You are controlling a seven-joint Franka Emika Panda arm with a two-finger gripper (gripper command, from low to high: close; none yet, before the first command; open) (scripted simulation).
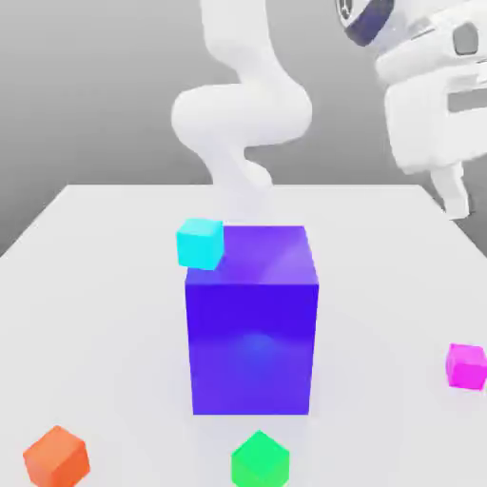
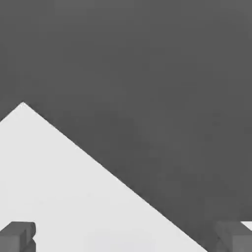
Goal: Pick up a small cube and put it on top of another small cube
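Observation:
The small magenta-pink cube rests on the white table at the exterior view's right edge. High above the table's far right corner hangs my gripper, well above and behind this cube and touching nothing. In the hand view its two fingertips stand far apart, so the gripper is open and empty, looking down over a corner of the table. A small cyan cube sits by the top left edge of the big blue-violet block.
The tall blue-violet block stands mid-table. A small orange cube lies at the front left and a small green cube at the front centre. The arm's white links rise behind the block.

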